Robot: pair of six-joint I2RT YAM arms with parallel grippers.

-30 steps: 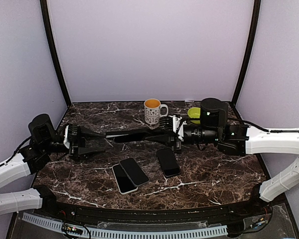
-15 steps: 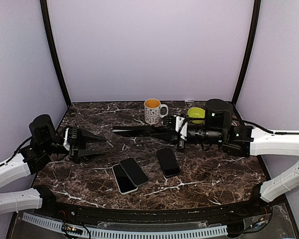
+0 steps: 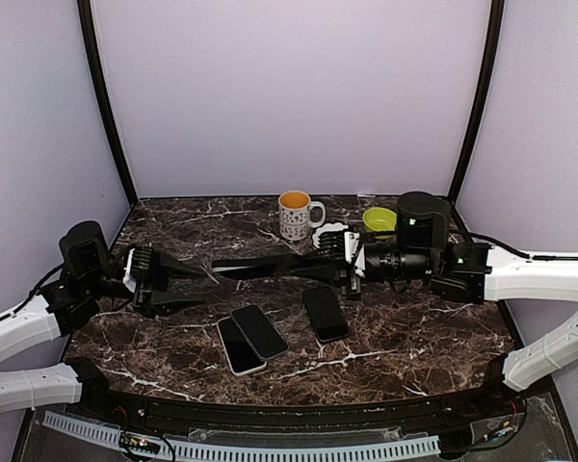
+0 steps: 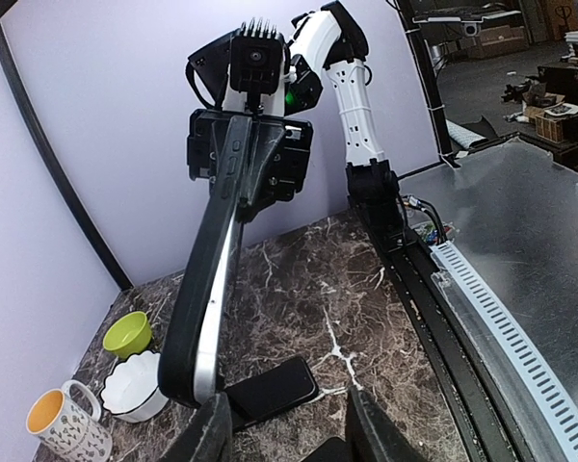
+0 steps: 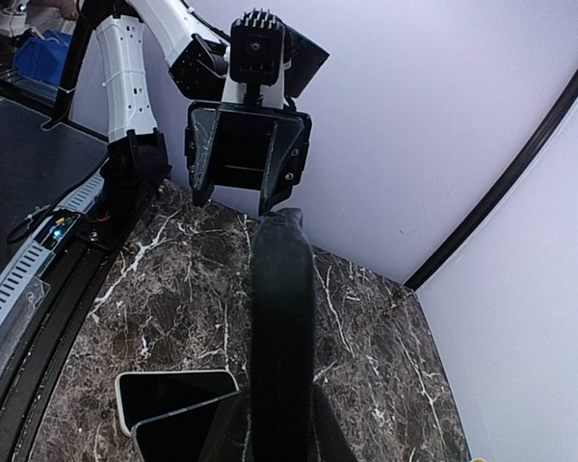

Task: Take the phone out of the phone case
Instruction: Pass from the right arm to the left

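A black phone case [image 3: 270, 265] with the phone in it hangs level above the table, end-on to both arms. My right gripper [image 3: 347, 262] is shut on its right end; in the right wrist view the case [image 5: 282, 318] runs straight out from my gripper [image 5: 281, 438]. From the left wrist camera, the phone's silver edge [image 4: 208, 318] shows along one side of the case [image 4: 222, 241]. My left gripper [image 3: 200, 287] is open, just left of the case's free end and slightly below it. Its fingers [image 4: 212, 435] hold nothing.
On the table under the case lie two bare phones [image 3: 250, 337], side by side, and a black phone or case [image 3: 325, 313]. A patterned mug [image 3: 296, 214], a white bowl [image 3: 329, 234] and a green bowl [image 3: 376, 219] stand at the back.
My left gripper was at the case's free end a second ago; it has stayed nearly in place and closed a little. The right gripper raised the case slightly, then lowered it.
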